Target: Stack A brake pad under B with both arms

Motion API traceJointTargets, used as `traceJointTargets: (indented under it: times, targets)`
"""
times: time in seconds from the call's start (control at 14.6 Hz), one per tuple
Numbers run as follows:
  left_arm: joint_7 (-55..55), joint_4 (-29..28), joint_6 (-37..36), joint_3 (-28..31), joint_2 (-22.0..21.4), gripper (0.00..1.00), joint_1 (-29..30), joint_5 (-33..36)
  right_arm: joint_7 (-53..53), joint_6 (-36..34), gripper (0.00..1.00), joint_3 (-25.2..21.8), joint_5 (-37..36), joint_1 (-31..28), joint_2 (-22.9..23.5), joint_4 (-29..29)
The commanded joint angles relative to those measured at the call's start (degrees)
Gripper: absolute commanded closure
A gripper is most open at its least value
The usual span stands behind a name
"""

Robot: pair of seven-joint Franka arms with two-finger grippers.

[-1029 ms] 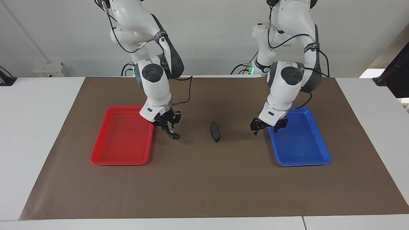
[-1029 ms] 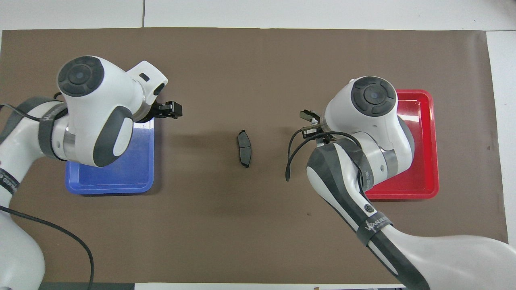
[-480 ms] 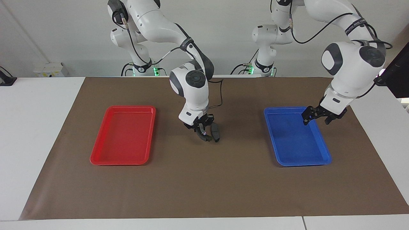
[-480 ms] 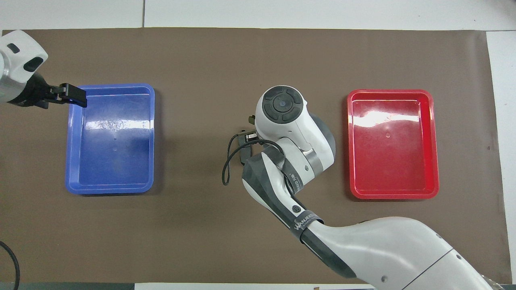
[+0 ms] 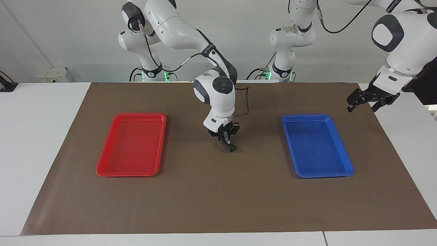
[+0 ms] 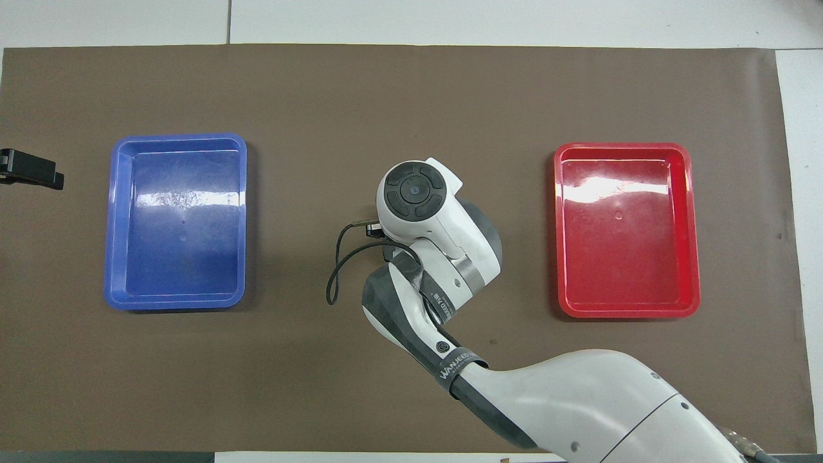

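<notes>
Right jaws clamp dark pad; left jaws spread; armband reads WANJEED.

The brown mat covers the table. From its middle, the red tray lies at 9 o'clock and the blue tray at 3 o'clock. The right gripper is low over the middle, pinching the dark piece B. The left gripper hangs wide apart, up at 2 o'clock.
</notes>
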Motion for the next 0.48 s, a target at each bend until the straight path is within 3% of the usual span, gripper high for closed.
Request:
traceJointTargets:
  times: [0.0,0.41]
  targets:
    - [0.9,-3.6,-2.1,-0.7,-3.7,0.0,0.4,0.9,3.1,0.7,1.0,0.1,-2.0,1.0,1.5,1.3]
    - [1.0,-5.5,-1.9,-0.7,-4.6,0.0,0.4,0.9,4.1,1.1,1.0,0.2,-3.7,1.3,2.0,0.9]
